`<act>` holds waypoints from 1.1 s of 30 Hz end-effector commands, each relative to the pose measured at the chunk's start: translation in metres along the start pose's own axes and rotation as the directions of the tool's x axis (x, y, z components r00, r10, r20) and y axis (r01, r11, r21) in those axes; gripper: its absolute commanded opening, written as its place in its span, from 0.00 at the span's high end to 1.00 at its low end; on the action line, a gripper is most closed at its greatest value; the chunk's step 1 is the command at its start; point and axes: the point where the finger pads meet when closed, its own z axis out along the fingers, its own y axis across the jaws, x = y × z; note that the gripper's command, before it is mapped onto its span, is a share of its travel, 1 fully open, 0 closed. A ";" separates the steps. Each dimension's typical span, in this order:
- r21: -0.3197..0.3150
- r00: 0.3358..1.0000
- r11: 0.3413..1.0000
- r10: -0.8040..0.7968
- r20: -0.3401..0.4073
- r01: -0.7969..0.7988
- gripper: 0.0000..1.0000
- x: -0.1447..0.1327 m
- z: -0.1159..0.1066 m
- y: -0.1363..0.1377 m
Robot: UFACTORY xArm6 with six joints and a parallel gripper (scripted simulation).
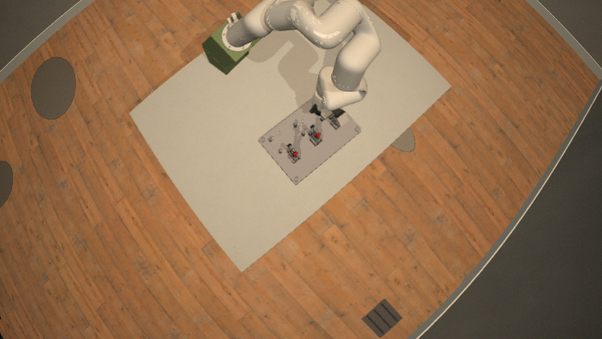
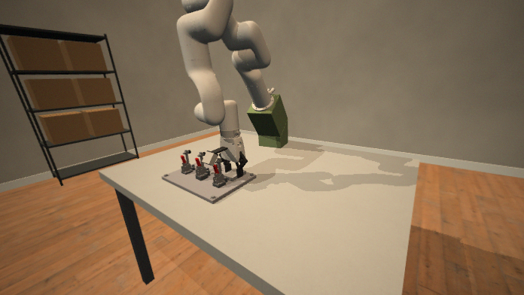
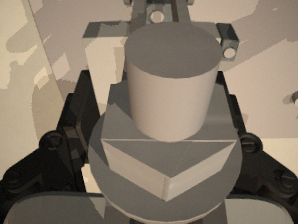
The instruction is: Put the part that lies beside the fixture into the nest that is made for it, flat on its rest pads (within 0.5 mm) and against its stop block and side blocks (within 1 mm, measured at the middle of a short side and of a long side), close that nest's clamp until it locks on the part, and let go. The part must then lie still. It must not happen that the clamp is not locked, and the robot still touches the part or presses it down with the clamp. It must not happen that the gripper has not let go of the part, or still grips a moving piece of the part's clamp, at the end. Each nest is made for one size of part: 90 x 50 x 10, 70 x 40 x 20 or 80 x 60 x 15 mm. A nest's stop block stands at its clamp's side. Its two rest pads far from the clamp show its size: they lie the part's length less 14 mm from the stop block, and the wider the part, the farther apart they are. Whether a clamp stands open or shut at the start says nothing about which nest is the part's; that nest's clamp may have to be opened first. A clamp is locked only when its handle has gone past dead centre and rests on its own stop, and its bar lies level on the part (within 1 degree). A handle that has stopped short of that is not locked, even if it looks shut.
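The pale part (image 3: 101, 62), apparently stiff and moderately weighty, is pinched by the claw (image 1: 322, 115) (image 2: 233, 170) (image 3: 151, 88) over the fixture plate (image 1: 298, 169) (image 2: 192, 187) (image 3: 270, 102)'s end; grip is best kept low on its long sides.

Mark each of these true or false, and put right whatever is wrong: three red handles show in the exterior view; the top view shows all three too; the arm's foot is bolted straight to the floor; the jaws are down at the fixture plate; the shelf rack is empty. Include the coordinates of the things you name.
1. Three red handles (image 2: 183, 159) (image 1: 317, 135) show in the exterior view. True.
2. The top view shows all three red handles. False: only two can be made out there.
3. The arm's foot is bolted straight to the floor. False: it is mounted on a green block (image 1: 216, 56) (image 2: 266, 125).
4. The jaws are down at the fixture plate (image 1: 317, 156) (image 2: 196, 188) (image 3: 265, 100). True.
5. The shelf rack (image 2: 120, 90) is empty. False: brown boxes (image 2: 34, 54) stand on three of its levels.
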 end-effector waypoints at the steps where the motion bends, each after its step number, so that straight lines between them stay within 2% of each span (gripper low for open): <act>1: 0.001 1.000 1.000 0.000 -0.001 0.000 1.00 0.001 0.000 0.000; 33: 0.001 1.000 1.000 0.000 -0.001 0.000 1.00 0.003 0.000 0.002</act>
